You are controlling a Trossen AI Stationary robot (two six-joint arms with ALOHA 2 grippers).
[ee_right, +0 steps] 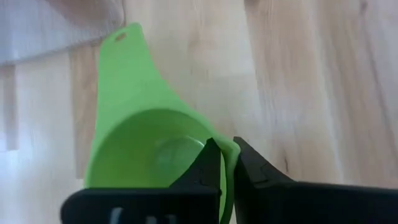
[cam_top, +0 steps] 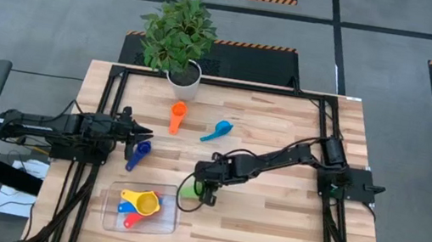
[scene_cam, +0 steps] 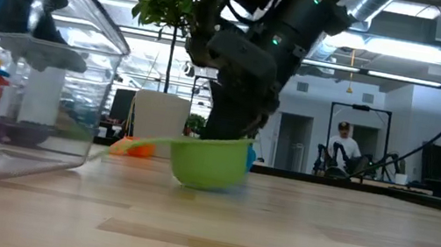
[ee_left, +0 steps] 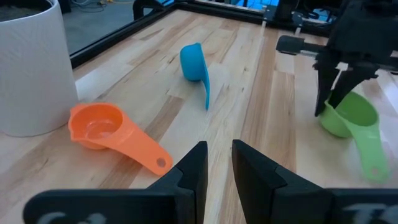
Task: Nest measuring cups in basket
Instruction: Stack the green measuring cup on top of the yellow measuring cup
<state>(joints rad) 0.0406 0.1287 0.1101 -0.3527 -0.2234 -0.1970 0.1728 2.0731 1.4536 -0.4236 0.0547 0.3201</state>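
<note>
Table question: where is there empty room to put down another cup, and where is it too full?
Bare wood lies along the table's near edge, right of the basket, and behind the right gripper. It is crowded between the plant pot, orange cup, light blue cup and green cup.

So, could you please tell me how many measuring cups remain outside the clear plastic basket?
4: orange plastic cup near the plant pot, light blue cup beside it, dark blue cup by the left tool, green cup at the right tool.
</note>
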